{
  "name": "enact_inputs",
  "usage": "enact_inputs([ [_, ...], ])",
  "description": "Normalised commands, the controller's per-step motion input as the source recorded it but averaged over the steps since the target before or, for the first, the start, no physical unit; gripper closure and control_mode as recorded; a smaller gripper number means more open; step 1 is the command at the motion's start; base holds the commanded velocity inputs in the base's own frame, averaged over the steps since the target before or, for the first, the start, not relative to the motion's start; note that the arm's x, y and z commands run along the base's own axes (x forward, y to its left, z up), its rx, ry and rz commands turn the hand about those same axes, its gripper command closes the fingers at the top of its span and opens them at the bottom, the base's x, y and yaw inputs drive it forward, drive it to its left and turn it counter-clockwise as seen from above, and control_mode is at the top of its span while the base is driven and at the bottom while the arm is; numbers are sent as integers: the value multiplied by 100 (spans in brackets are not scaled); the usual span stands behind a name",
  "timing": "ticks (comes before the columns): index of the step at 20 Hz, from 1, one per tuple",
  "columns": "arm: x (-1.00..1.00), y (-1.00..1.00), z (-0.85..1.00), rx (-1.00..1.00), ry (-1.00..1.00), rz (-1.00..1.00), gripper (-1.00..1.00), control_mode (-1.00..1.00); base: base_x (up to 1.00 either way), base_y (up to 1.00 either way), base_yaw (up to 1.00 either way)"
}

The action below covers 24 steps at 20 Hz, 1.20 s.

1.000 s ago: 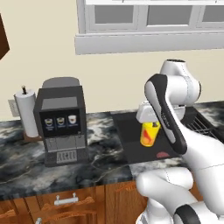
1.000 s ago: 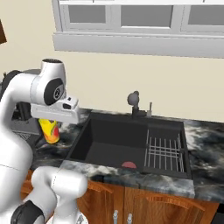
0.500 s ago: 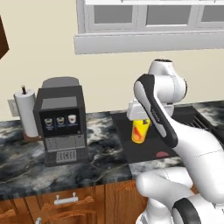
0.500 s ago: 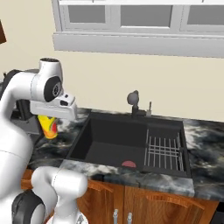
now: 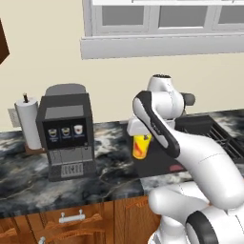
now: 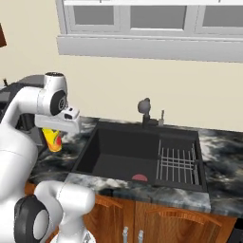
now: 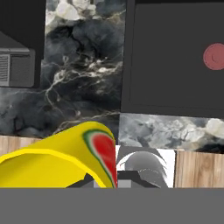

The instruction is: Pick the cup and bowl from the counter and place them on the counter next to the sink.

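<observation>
We found the counter (image 5: 109,171) running the width of the scene, glossy black marble over wooden cabinets, with the sink (image 6: 128,154) sunk into it and a wire rack (image 6: 176,163) lying in the basin's right part. A coffee machine (image 5: 66,131) stood on the stone well to the left of the sink, a paper towel roll (image 5: 28,124) just beside it. Our arm reached over the strip of counter between machine and sink, and the gripper (image 5: 141,137) was shut on the cup (image 5: 141,146), which hung clear of the stone, just left of the basin's edge; from the hand camera the cup (image 7: 65,159) sat close under the lens with the marble and the sink's rim below it (the fingertips themselves showed at the bottom centre, pinching the yellow wall). We judged this to be the carrying step for the first item, with placement not yet made. The next move, as we read it, called for lowering the cup straight down onto the bare marble beside the sink, keeping it upright and off the basin's lip, then releasing. The bowl we could not locate.
</observation>
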Motion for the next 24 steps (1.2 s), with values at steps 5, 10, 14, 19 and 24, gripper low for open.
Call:
enact_inputs([
  [5, 16, 12, -51, 0, -3, -7, 100, -100, 0, 0, 0],
  [10, 4, 0, -31, 0, -7, -7, 100, -100, 0, 0, 0],
  [14, 16, 0, -21, 0, -10, -3, 100, -100, 0, 0, 0],
  [19, 16, 1, -10, 0, -7, -3, 100, -100, 0, 0, 0],
  [24, 18, 8, -2, 0, 1, -2, 100, -100, 0, 0, 0],
])
